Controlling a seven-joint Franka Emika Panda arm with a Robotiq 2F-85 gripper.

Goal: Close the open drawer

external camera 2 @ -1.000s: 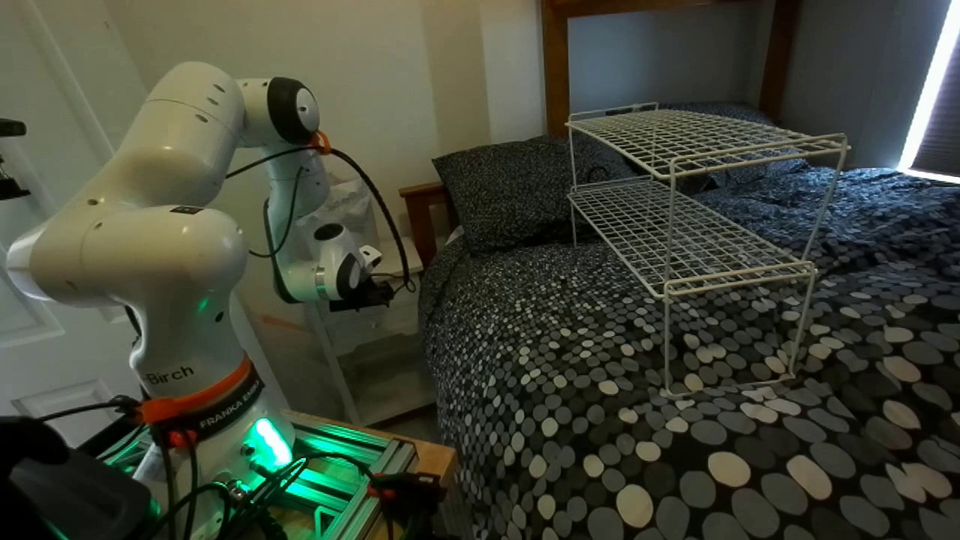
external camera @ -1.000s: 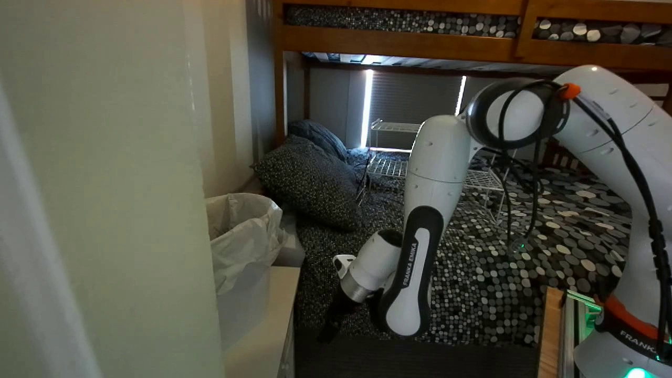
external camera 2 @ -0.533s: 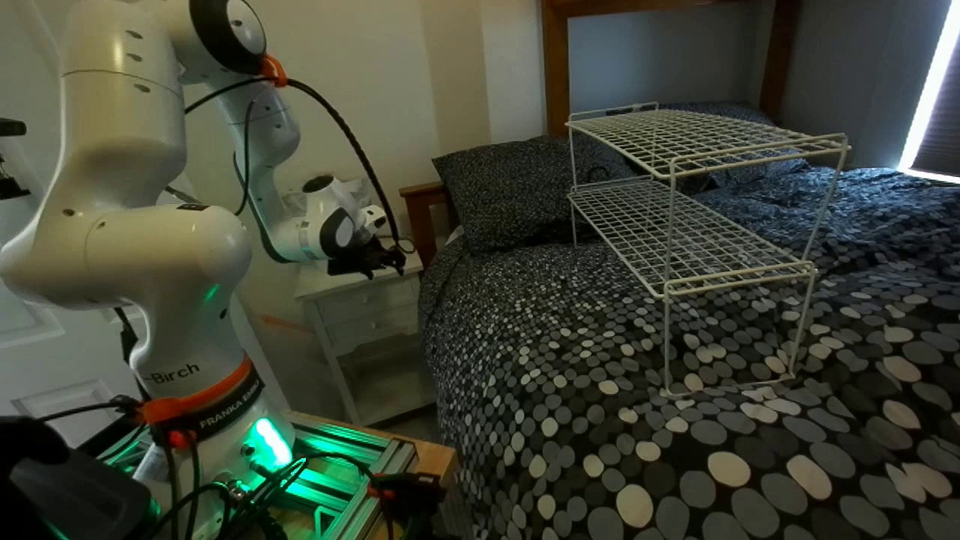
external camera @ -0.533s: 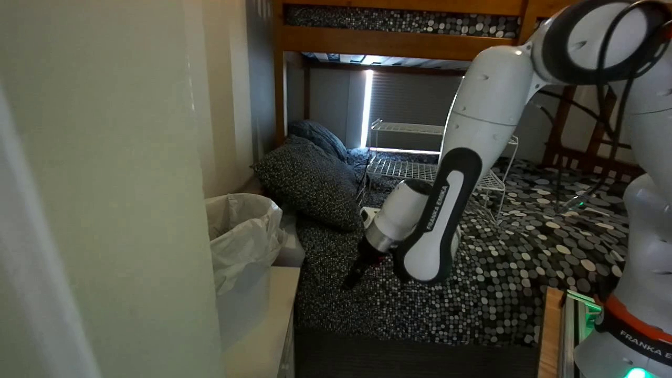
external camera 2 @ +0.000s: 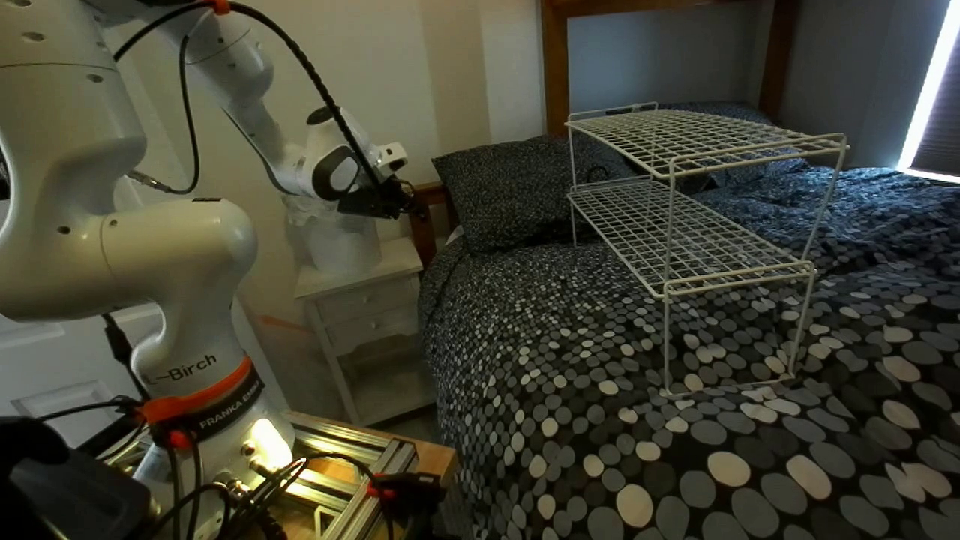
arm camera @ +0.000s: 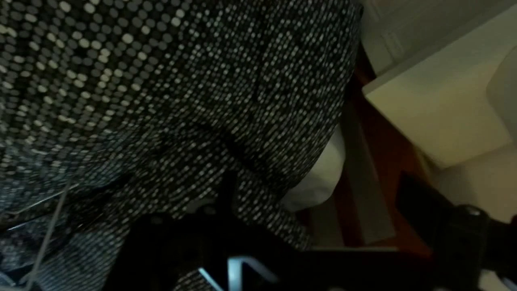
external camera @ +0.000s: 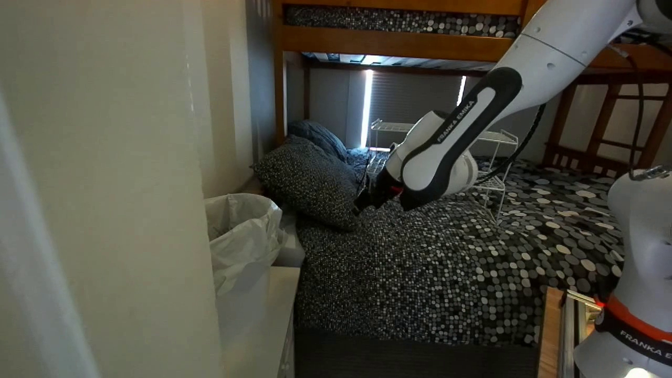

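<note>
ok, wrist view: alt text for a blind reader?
The robot's black fingers stand spread, holding nothing, along the bottom of a dim picture. Black, pale-dotted fabric bedding fills most of the left and middle. At right, a white, flat-topped nightstand bears a pale, rounded bin, partly cropped.

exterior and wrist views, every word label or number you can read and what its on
"FRANKA EMIKA": arm link, in an exterior view.
"FRANKA E", rest cut off or unclear: dark base band.
"Birch", preceding characters unclear: white robot column.
Small dark sticker: too small to read.
Wrist view: none legible.
</note>
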